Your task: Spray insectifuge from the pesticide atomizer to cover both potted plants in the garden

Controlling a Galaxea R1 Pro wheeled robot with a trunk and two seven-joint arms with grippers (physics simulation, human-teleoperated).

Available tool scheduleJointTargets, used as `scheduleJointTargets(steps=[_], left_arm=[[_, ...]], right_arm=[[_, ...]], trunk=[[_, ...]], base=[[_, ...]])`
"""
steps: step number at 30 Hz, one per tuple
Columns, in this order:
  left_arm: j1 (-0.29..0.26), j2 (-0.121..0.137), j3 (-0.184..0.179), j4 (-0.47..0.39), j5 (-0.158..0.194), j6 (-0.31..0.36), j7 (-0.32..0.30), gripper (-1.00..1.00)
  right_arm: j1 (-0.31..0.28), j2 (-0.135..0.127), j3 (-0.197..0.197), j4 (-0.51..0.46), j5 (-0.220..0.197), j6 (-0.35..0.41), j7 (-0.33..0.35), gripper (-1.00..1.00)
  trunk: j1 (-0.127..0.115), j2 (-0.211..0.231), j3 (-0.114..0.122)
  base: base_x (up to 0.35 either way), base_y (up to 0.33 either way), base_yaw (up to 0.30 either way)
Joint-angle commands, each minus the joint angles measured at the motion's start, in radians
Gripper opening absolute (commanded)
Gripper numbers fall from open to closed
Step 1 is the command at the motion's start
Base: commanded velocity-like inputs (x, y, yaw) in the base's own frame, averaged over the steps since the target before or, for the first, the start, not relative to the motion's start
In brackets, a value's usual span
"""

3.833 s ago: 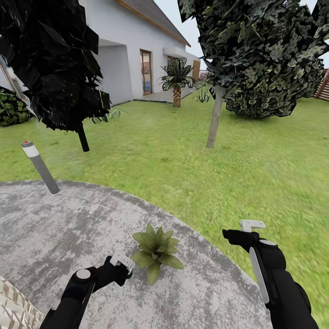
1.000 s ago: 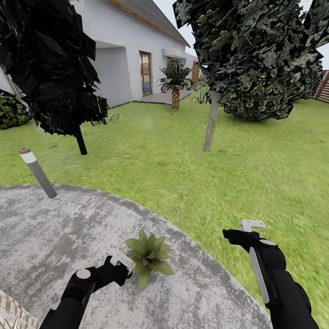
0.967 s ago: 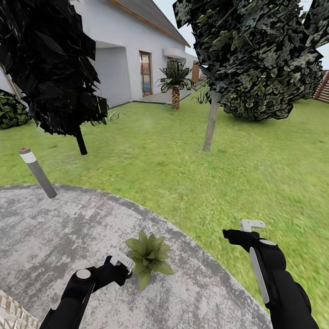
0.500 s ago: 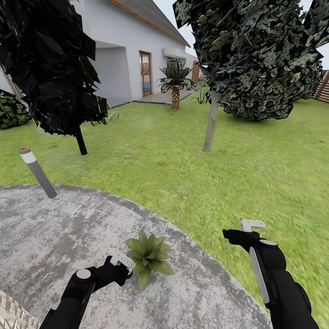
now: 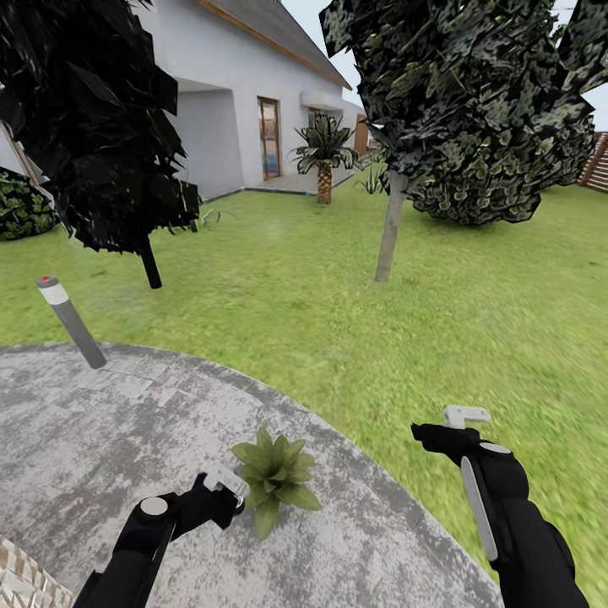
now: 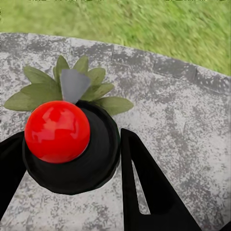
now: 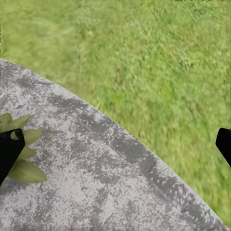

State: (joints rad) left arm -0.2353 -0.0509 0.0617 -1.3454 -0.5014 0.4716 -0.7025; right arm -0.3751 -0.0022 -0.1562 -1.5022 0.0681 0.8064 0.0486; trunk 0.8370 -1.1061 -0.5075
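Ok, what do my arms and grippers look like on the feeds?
Both arms are glossy black. The left arm has a round white cap at a joint, the right arm a long pale grey strip. The left gripper and right gripper have black tips.

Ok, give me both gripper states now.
Left gripper: jaws closed on the pesticide atomizer.
Right gripper: jaws open, empty.

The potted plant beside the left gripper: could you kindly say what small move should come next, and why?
Probably squeeze the spray now: the left gripper holds the pesticide atomizer, its black top between the fingers, right beside the potted plant and facing its leaves.
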Motion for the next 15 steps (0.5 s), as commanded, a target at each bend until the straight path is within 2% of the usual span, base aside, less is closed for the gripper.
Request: scheduleJointTargets(steps=[1, 6, 11, 13, 15], left_arm=[[0.000, -0.001, 0.003, -0.005, -0.006, 0.004, -0.010, -1.00], [0.003, 0.000, 0.001, -0.100, -0.007, 0.004, -0.010, -1.00], [-0.003, 0.004, -0.006, -0.116, -0.006, 0.008, -0.018, -1.00], [-0.022, 0.004, -0.010, -0.125, -0.007, 0.012, -0.058, -1.00], [-0.065, 0.005, -0.012, -0.129, -0.008, 0.014, -0.162, -1.00]], right_arm=[[-0.001, 0.000, 0.000, -0.001, 0.007, 0.005, 0.005, 1.00], [-0.001, 0.000, 0.000, -0.001, 0.007, 0.005, 0.005, 1.00], [-0.001, -0.001, -0.001, -0.001, 0.006, 0.005, 0.006, 1.00], [-0.001, 0.000, 0.000, -0.001, 0.006, 0.004, 0.006, 1.00], [-0.001, 0.000, 0.000, -0.001, 0.006, 0.004, 0.007, 1.00]], trunk=[[0.000, 0.000, 0.000], [0.000, 0.000, 0.000], [0.000, 0.000, 0.000], [0.000, 0.000, 0.000], [0.000, 0.000, 0.000]], base=[[0.000, 0.000, 0.000], [0.000, 0.000, 0.000], [0.000, 0.000, 0.000], [0.000, 0.000, 0.000], [0.000, 0.000, 0.000]])
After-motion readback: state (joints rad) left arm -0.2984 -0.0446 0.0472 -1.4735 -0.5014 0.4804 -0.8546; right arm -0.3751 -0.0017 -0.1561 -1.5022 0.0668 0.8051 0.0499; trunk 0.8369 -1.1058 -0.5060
